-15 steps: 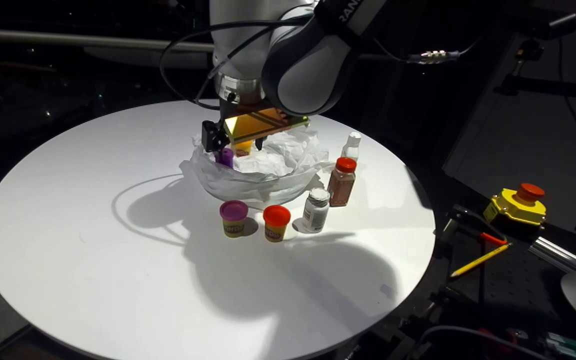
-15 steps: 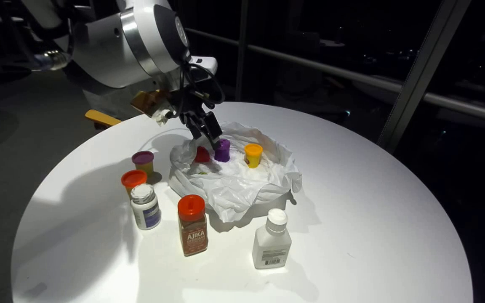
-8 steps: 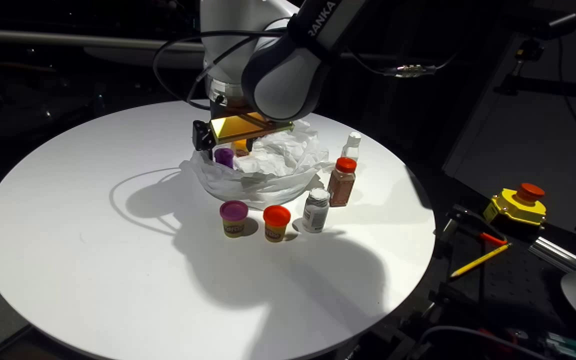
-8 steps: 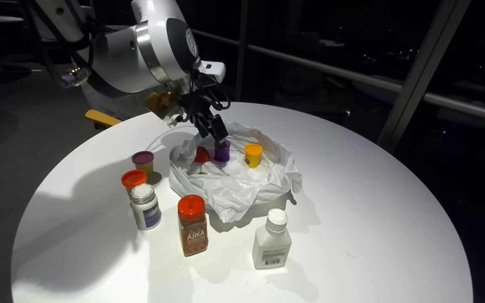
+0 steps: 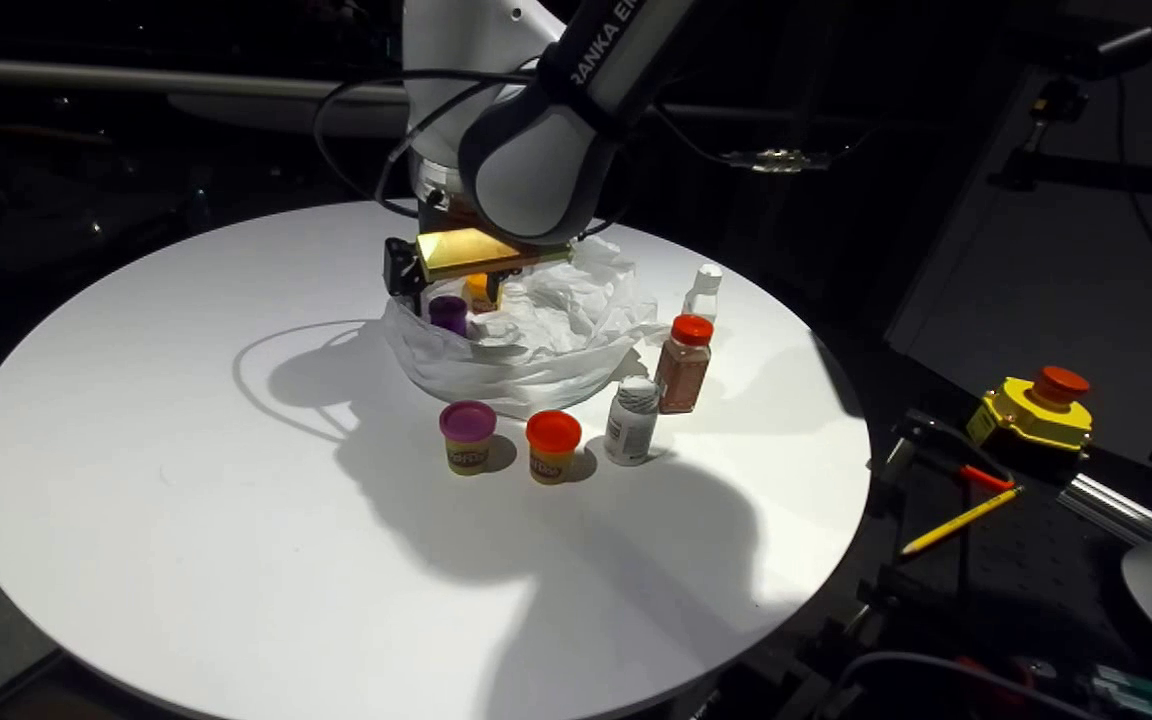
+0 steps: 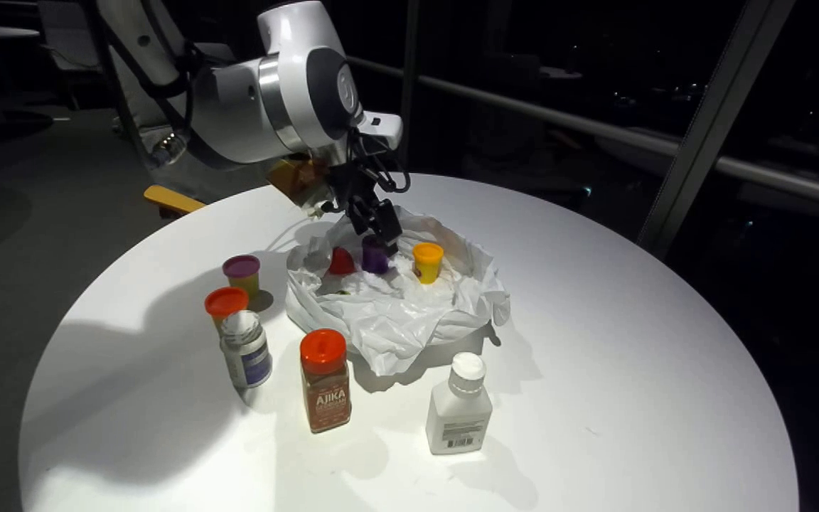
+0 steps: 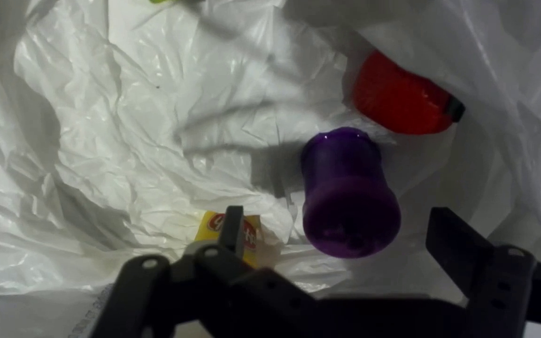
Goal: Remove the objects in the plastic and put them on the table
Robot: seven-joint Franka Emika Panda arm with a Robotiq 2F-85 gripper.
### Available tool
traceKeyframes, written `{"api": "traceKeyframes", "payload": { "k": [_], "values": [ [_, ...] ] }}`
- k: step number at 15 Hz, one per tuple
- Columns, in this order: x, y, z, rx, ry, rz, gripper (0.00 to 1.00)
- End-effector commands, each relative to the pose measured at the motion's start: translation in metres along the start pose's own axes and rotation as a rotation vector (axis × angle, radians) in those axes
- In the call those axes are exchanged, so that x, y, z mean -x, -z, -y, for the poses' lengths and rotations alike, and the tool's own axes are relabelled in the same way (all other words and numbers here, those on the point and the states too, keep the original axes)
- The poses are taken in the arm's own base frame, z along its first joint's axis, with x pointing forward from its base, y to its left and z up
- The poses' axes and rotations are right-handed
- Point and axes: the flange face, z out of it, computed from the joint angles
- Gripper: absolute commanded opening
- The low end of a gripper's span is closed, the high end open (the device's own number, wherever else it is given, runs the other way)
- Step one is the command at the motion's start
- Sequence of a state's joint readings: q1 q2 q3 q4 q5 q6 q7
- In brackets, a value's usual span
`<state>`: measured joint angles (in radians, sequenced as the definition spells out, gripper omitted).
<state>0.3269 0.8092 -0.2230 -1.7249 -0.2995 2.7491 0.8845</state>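
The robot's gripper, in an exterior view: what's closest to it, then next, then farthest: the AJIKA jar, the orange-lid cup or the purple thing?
1. Purple container: right by the gripper, in the plastic bag.
2. Orange-lidded cup: also in the bag, right of that container in both exterior views.
3. AJIKA jar: outside the bag, on the table.

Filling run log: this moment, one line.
gripper: open, holding nothing; inside white crinkled plastic bag: glossy purple container, orange-lidded yellow tub, red rounded object; next, likely: grasp purple container

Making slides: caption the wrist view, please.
Open gripper frames a purple container near a red object, both inside a wrinkled plastic bag.
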Motion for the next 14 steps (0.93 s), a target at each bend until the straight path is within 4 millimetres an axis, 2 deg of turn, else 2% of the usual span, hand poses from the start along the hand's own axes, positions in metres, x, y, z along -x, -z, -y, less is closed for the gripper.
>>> {"api": "traceKeyframes", "payload": {
  "k": [1, 4, 8, 12, 14],
  "values": [
    [-0.009, -0.008, 0.008, -0.014, 0.023, 0.029, 0.85],
    [-0.008, -0.013, 0.010, -0.007, 0.032, 0.043, 0.58],
    [-0.012, -0.002, 0.010, 0.000, 0.029, 0.005, 0.27],
    [-0.014, 0.010, 0.007, 0.025, 0.020, -0.013, 0.26],
    [-0.013, 0.027, 0.006, 0.066, 0.009, -0.032, 0.26]
  ]
}}
